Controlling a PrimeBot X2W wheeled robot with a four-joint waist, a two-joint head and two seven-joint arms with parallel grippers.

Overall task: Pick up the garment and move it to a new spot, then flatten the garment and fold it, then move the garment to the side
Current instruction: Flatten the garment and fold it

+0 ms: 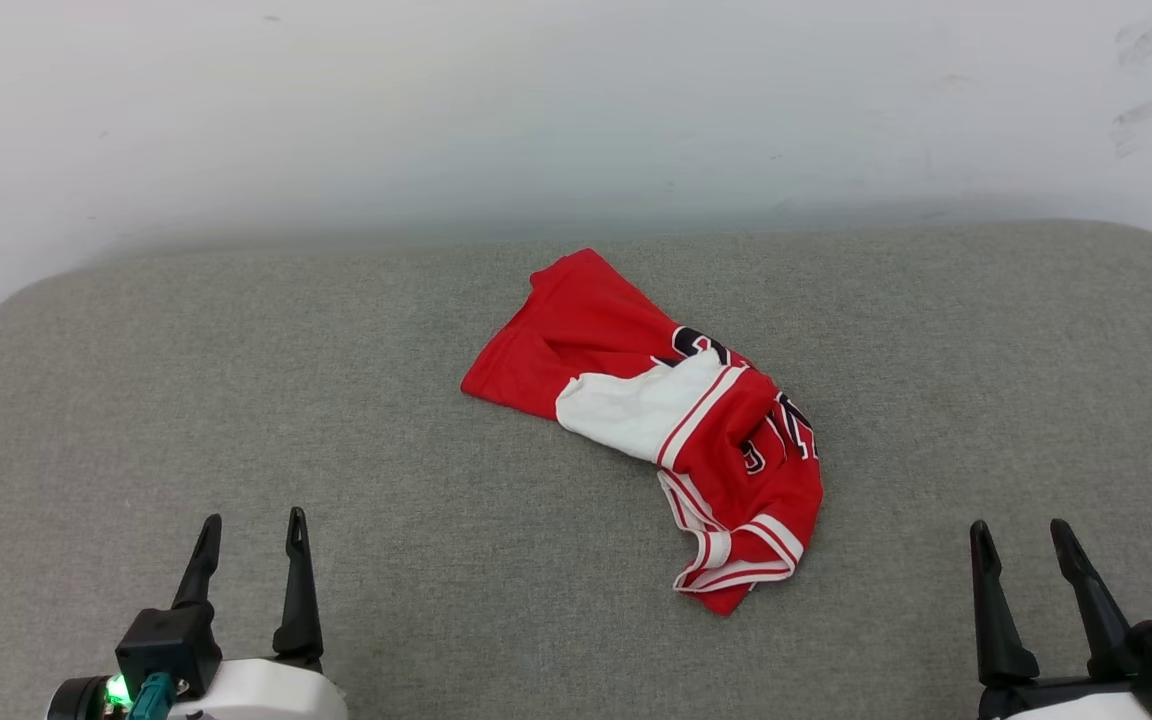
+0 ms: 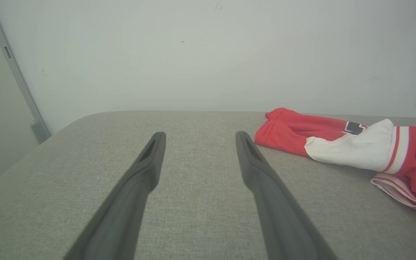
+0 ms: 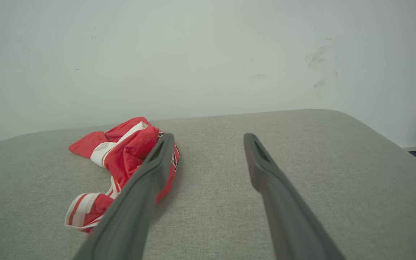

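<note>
Closest to the head camera, the left end effector point(image 1: 254, 517) and the right end effector point(image 1: 1019, 525) pointed away over the bench point(image 1: 236, 400), each with its two dark fingers spread wide and nothing between them. Both were well apart from the garment point(image 1: 656, 400): the left one sat nearer than it and off to its left, the right one nearer than it and off to its right, and neither touched the cloth. The garment lay crumpled on the grey fabric bench top, roughly midway across, stretched on a slant from its far left end to its near right end. Its far part was plain red cloth, with a corner pointing toward the wall point(image 1: 536, 100) behind it. Across its middle lay a white sleeve point(image 1: 636, 408), edged with a red-and-white band. Bits of black, white-outlined lettering point(image 1: 696, 345) showed just beyond the sleeve and again on the bunched red folds to the sleeve's right, too folded to read. At the garment's near end, striped trim point(image 1: 781, 537) curled around a red tip. From the left wrist, the garment lay right of the open fingers, clear of them; from the right wrist, it lay to their left, and one finger crossed in front of it in that view.
</note>
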